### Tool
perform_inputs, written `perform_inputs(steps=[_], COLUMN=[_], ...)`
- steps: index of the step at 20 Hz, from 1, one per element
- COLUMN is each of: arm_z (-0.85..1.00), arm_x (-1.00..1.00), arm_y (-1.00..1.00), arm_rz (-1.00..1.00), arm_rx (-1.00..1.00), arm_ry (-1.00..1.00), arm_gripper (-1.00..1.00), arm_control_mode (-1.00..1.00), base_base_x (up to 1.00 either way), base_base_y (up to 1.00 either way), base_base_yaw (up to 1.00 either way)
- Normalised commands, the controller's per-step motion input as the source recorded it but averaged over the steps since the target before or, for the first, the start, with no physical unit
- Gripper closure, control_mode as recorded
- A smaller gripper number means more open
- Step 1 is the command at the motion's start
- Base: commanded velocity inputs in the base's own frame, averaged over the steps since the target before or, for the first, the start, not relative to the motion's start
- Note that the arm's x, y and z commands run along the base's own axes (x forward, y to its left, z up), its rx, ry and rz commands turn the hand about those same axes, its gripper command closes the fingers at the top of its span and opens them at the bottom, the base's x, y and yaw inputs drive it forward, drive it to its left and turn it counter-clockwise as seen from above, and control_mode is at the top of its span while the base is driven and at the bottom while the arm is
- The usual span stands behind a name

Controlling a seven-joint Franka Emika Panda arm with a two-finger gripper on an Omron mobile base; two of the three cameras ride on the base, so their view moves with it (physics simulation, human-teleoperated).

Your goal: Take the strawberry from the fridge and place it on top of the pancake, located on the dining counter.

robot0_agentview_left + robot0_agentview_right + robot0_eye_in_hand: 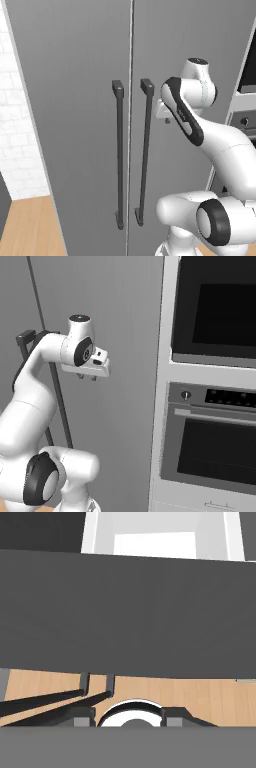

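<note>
The fridge fills the space in front of me, both flat grey doors shut. Two long dark bar handles run down its middle seam. My gripper hangs just right of the right-hand handle, close to the right door and pointing down. Its small fingers stand apart with nothing between them. In the hand view the gripper looks down along the grey door to the handles and the floor. The strawberry is hidden. The pancake and the dining counter are out of view.
A black-windowed wall oven stands right of the fridge, with a second oven below it. A white brick wall lies to the left. Light wood floor runs below.
</note>
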Motion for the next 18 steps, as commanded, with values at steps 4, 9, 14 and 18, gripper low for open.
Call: perform_inputs(steps=[4,9,14,18], arm_z=[0.00,0.00,0.00,0.00], arm_x=[0.00,0.00,0.00,0.00], arm_y=[0.00,0.00,0.00,0.00], arm_rz=[0.00,0.00,0.00,0.00], arm_rx=[0.00,0.00,0.00,0.00], arm_ry=[0.00,0.00,0.00,0.00], arm_gripper=[-1.00,-1.00,-1.00,-1.00], arm_control_mode=[1.00,1.00,1.00,1.00], base_base_x=[-0.04,-0.75,-0.78,-0.07], base_base_y=[0.00,0.31,0.40,0.54], base_base_yaw=[0.00,0.00,0.00,0.00])
